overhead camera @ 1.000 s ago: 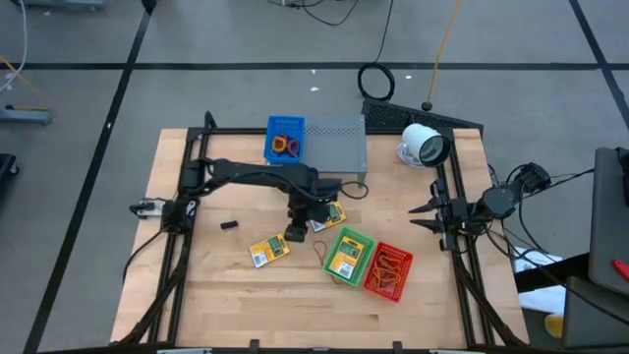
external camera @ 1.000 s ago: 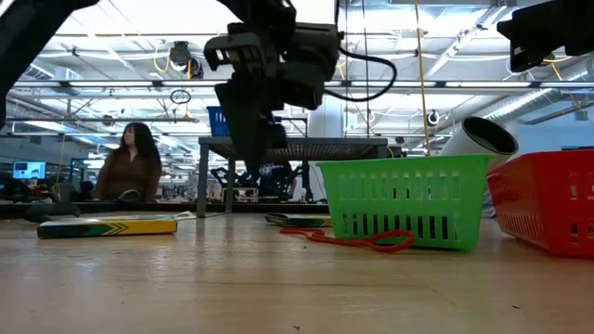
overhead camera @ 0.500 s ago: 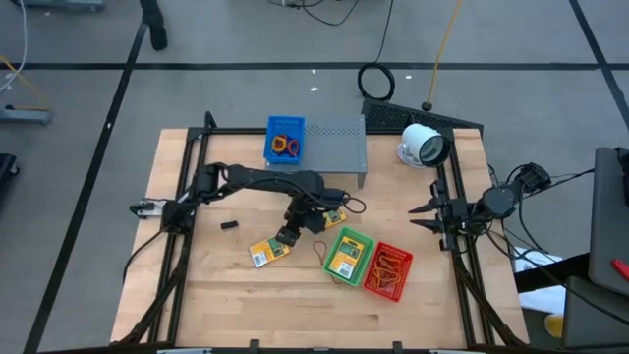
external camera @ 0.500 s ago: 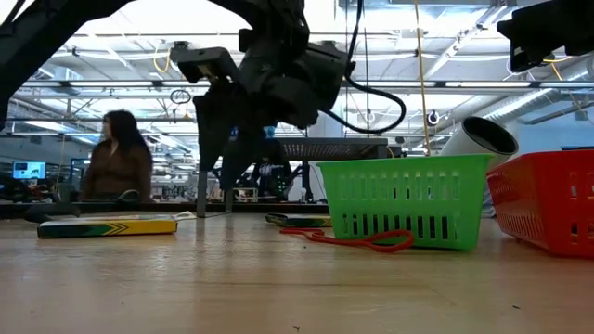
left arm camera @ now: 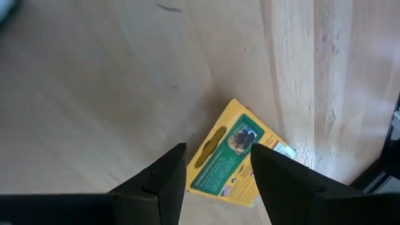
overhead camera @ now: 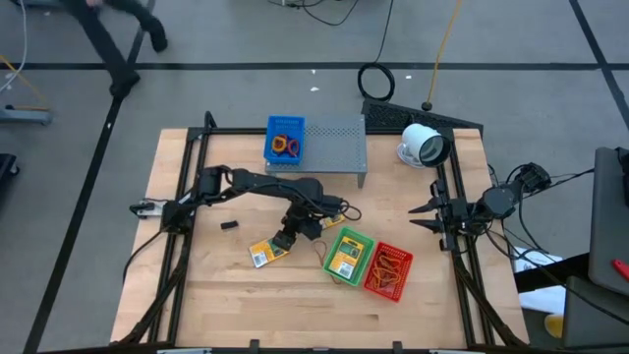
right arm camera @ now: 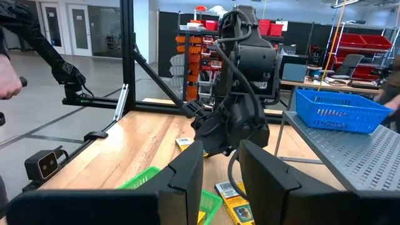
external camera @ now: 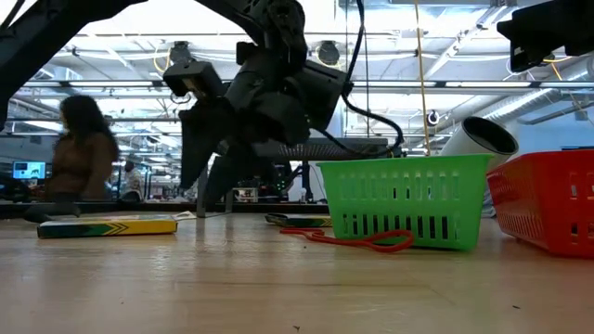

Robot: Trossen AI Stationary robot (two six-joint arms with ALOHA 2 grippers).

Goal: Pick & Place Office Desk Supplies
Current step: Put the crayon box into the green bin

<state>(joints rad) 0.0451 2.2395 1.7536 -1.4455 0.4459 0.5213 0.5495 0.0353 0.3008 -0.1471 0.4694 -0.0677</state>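
High view showed the left gripper (overhead camera: 285, 236) reaching over mid-tabletop (overhead camera: 216, 285), poised above a yellow packet (overhead camera: 266, 252) lying flat on the wood; left wrist view had its jaws parted, holding nothing, with that packet (left arm camera: 236, 155) seen between the fingers (left arm camera: 164, 175); a second packet (overhead camera: 330, 216) lay just behind the arm, and a third (overhead camera: 343, 258) sat inside the green basket (overhead camera: 346, 236); a rubber band (external camera: 357, 239) lay on the tabletop touching the basket's front; the red basket (overhead camera: 386, 271) stood beside the green one, touching it; a blue bin (overhead camera: 286, 140) rested on the grey shelf (overhead camera: 336, 144); the right gripper (overhead camera: 421, 216) waited at the tabletop's right edge, jaws parted a little in the right wrist view.
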